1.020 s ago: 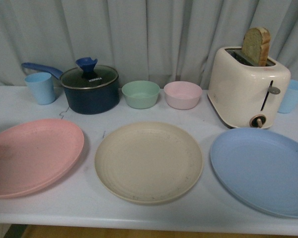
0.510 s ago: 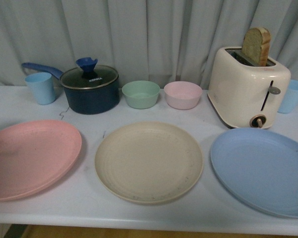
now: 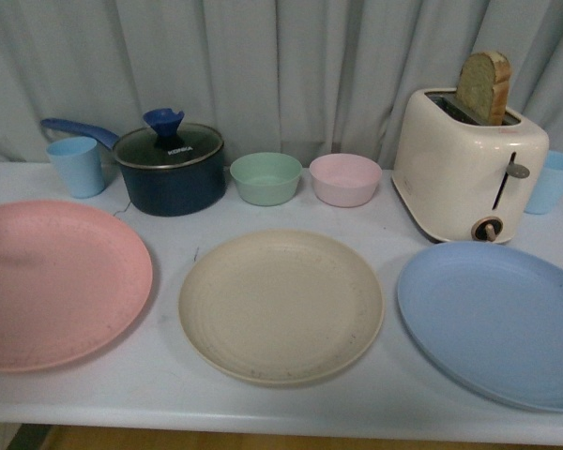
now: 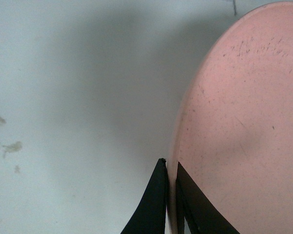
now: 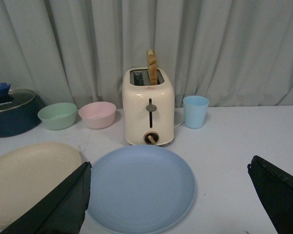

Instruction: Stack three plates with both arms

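The pink plate (image 3: 56, 281) is at the table's left, raised a little off it. In the left wrist view my left gripper (image 4: 170, 163) is shut on the rim of this pink plate (image 4: 244, 122), one black finger on each side of the edge. The cream plate (image 3: 281, 305) lies flat in the middle and the light blue plate (image 3: 493, 323) lies flat at the right. My right gripper (image 5: 169, 168) is open, its fingers spread wide, held back in front of the blue plate (image 5: 141, 187). Neither arm shows in the front view.
Behind the plates stand a blue cup (image 3: 77, 166), a dark lidded pot (image 3: 169, 169), a green bowl (image 3: 266, 178), a pink bowl (image 3: 345, 179), a cream toaster (image 3: 469, 178) with bread, and another blue cup (image 3: 552, 181). A curtain hangs behind.
The pink plate has risen and shifted slightly to the left, its face turned more towards the front camera. The cream and blue plates have not moved.
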You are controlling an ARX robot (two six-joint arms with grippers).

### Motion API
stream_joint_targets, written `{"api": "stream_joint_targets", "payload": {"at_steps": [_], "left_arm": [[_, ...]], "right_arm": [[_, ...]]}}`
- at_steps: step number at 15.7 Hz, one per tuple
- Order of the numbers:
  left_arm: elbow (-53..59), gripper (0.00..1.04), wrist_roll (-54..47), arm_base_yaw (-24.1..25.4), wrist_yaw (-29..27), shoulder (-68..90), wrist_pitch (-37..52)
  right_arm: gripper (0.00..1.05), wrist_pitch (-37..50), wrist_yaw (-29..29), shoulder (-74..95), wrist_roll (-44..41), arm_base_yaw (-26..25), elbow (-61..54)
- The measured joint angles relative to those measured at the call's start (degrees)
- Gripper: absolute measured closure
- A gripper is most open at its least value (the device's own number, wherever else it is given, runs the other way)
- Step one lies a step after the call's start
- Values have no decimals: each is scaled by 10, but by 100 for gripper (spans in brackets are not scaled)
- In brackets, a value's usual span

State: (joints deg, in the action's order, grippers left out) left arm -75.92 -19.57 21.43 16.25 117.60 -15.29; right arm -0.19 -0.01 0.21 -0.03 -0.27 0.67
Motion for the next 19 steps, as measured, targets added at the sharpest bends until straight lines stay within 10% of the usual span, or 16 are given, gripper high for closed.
{"api": "stream_joint_targets", "payload": {"at_steps": [4, 19], "left_arm": [[26, 102, 252, -269, -68, -153, -12], [38, 102, 357, -339, -114, -23, 17]], "right_arm": [[6, 0, 0, 0, 0, 0, 0], [6, 0, 0, 0, 0, 0, 0]]}}
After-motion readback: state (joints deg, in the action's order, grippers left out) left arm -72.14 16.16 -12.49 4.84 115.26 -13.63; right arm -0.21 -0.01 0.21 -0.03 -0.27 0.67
